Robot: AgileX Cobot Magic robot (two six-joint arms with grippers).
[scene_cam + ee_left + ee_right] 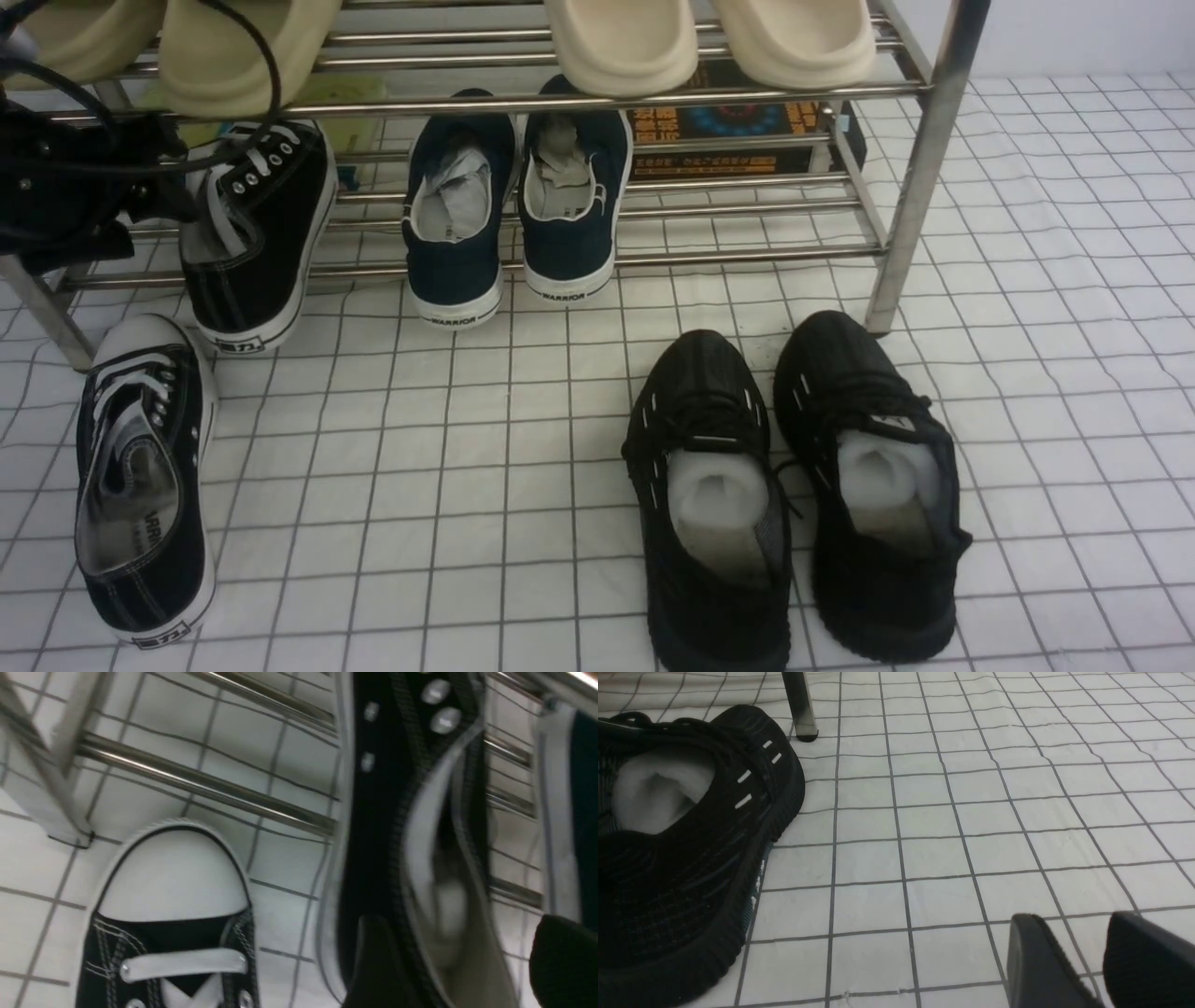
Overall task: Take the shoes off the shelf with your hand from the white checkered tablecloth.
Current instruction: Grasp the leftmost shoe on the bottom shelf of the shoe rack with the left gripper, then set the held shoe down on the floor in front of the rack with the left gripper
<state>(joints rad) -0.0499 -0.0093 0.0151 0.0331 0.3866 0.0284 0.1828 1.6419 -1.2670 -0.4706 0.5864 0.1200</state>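
Observation:
One black canvas sneaker (257, 233) with white laces lies on the chrome shelf's (653, 91) lowest tier, its heel hanging over the front bar. Its mate (140, 476) lies on the white checkered tablecloth (467, 467) at front left. My left gripper (163, 191), black with cables, is at the shelf sneaker's left side. In the left wrist view its fingers (373, 961) stand apart astride that sneaker's (420, 812) heel opening, with cloth showing beside the other finger. The mate's white toe cap (173, 872) lies below the shelf bars (205, 784). My right gripper (1087, 961) is open and empty over the tablecloth (971, 812).
A navy WARRIOR pair (509, 205) sits mid-shelf on the lowest tier. An all-black knit pair (794, 495) stands on the cloth in front of the right shelf leg (920, 177); one of them (691, 835) lies close to my right gripper. Beige slippers (709, 42) rest on the upper tier.

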